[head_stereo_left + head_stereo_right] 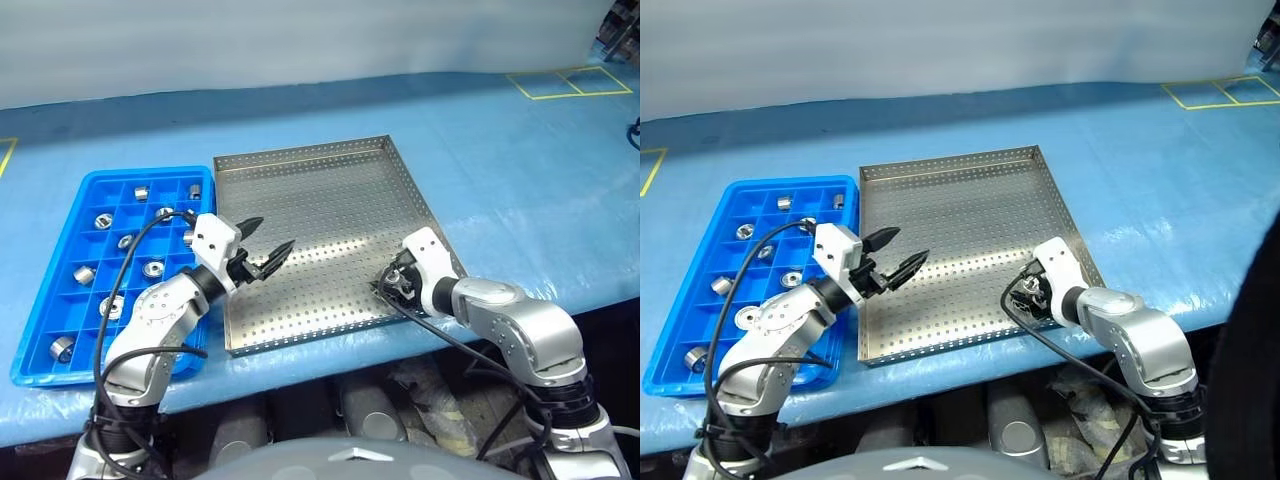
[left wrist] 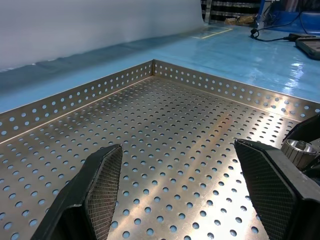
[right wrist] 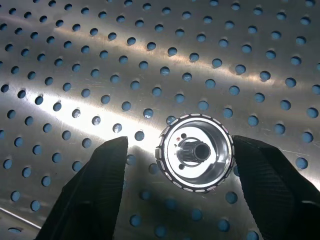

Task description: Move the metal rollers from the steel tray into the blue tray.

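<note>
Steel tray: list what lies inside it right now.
Inside the grey perforated steel tray, one shiny silver metal roller with a centre hole lies near the right corner, between the right pincer's open fingers. That pincer hides the floor directly beneath it.

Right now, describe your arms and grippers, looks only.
Both arms are silver-grey metal with rounded joint housings, white wrist blocks and loose black cables. The left gripper and right gripper each have two black tapered fingers; the pads carry a fine mesh texture.
</note>
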You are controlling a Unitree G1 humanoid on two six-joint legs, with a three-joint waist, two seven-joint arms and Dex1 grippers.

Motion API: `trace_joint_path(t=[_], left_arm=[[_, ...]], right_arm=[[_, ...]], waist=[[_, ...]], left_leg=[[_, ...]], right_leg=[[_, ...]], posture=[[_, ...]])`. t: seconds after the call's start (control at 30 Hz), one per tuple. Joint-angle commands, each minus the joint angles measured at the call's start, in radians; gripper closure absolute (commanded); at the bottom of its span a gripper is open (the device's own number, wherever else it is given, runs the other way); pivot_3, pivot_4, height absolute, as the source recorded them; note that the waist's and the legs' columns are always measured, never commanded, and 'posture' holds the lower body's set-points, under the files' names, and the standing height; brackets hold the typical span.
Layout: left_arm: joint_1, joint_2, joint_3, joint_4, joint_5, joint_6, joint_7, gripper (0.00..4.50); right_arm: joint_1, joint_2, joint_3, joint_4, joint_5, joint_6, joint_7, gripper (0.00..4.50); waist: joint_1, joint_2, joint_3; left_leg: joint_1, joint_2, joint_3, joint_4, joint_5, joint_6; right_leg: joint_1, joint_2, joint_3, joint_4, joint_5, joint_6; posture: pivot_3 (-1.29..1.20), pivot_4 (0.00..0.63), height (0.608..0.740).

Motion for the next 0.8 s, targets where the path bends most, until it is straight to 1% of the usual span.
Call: trace_joint_path(t=[0.03, 0.1, 0.3, 0.37, 0.47, 0.53, 0.63, 0.8], left_arm=[[-0.001, 0.005, 0.016, -0.048, -0.002, -0.015, 0.003, 0.58], [-0.004, 0.006, 0.016, -0.049, -0.003, -0.013, 0.004, 0.58], [-0.012, 0.010, 0.018, -0.048, -0.009, -0.012, 0.002, 0.58], [-0.012, 0.009, 0.032, -0.052, -0.017, -0.012, 0.006, 0.58], [0.000, 0.025, 0.086, -0.050, -0.008, -0.001, 0.034, 0.58], [0.020, 0.054, 0.150, -0.051, -0.004, 0.007, 0.048, 0.58], [0.070, 0.110, 0.275, -0.086, -0.031, 0.011, 0.041, 0.58], [0.156, 0.173, 0.554, -0.155, -0.113, 0.028, 0.049, 0.58]], right_arm=[[-0.003, 0.001, -0.013, -0.015, -0.005, -0.027, -0.012, 2.16], [-0.003, 0.003, -0.010, -0.016, -0.007, -0.033, -0.016, 2.77], [-0.003, 0.027, -0.020, -0.045, -0.013, -0.083, -0.041, 2.81], [-0.020, 0.060, -0.025, -0.083, -0.001, -0.127, -0.048, 2.81], [-0.063, 0.133, -0.012, -0.142, 0.033, -0.165, -0.054, 2.81], [-0.099, 0.181, 0.029, -0.167, 0.049, -0.184, -0.046, 2.81], [-0.173, 0.251, 0.108, -0.152, 0.058, -0.224, -0.031, 2.81], [-0.314, 0.367, 0.214, -0.050, 0.081, -0.276, 0.025, 2.81]], waist=[[0.000, 0.000, 0.000], [0.000, 0.000, 0.000], [0.000, 0.000, 0.000], [-0.001, 0.000, 0.000], [-0.005, 0.000, 0.000], [-0.008, 0.001, 0.000], [-0.013, 0.000, 0.001], [0.007, 0.000, 0.001]], left_leg=[[0.000, 0.000, 0.000, 0.000, 0.000, 0.000], [0.000, 0.000, 0.000, 0.000, 0.000, 0.000], [0.000, 0.000, 0.000, 0.000, 0.000, 0.000], [0.000, 0.000, 0.000, 0.000, 0.000, 0.000], [0.000, 0.001, 0.000, 0.000, 0.000, 0.000], [0.000, 0.001, 0.000, 0.000, 0.000, 0.000], [0.000, 0.002, 0.000, 0.000, 0.000, 0.000], [0.000, 0.002, -0.001, 0.000, 0.000, 0.000]], right_leg=[[0.000, 0.000, 0.000, 0.000, 0.000, 0.000], [0.000, 0.000, 0.000, 0.000, 0.000, 0.000], [0.000, 0.000, 0.000, 0.000, 0.000, 0.000], [0.000, 0.000, 0.000, 0.000, 0.000, 0.000], [-0.001, 0.001, 0.000, 0.001, 0.000, 0.000], [-0.001, 0.001, 0.000, 0.001, 0.000, 0.000], [-0.001, 0.002, 0.000, 0.001, 0.000, 0.000], [-0.002, 0.000, -0.001, 0.001, 0.000, -0.001]], posture=[[-0.23, 0.150, 0.740], [-0.23, 0.150, 0.740], [-0.24, 0.150, 0.740], [-0.24, 0.150, 0.740], [-0.23, 0.150, 0.740], [-0.22, 0.150, 0.740], [-0.19, 0.150, 0.740], [-0.10, 0.150, 0.740]])
